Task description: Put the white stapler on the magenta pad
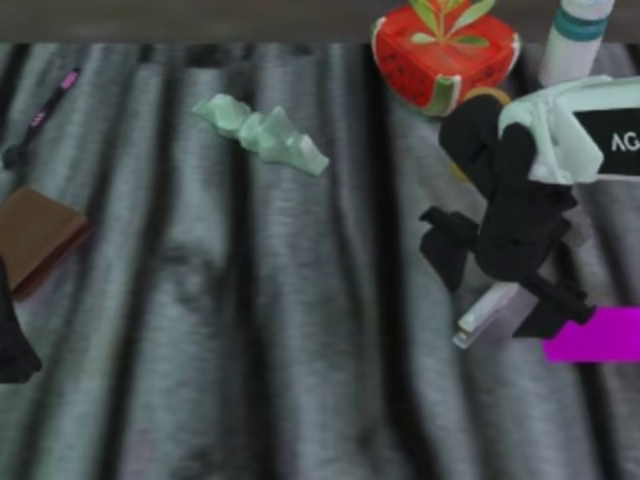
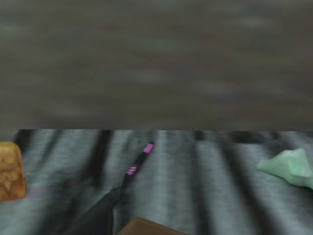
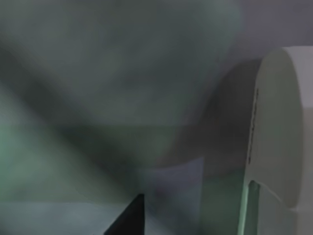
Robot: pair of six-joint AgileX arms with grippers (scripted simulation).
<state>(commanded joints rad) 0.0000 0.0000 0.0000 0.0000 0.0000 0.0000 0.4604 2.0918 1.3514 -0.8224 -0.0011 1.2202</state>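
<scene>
Fingers (image 1: 497, 283) straddle the white stapler (image 1: 487, 313), unclosed

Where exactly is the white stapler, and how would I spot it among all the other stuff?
Look to the right side of the grey cloth-covered table, where the right arm's black hand hangs low. Just under it lies the white stapler, slanted, its end close to the magenta pad. It is slim, straight and white, unlike the crumpled pale green lump farther left.
</scene>
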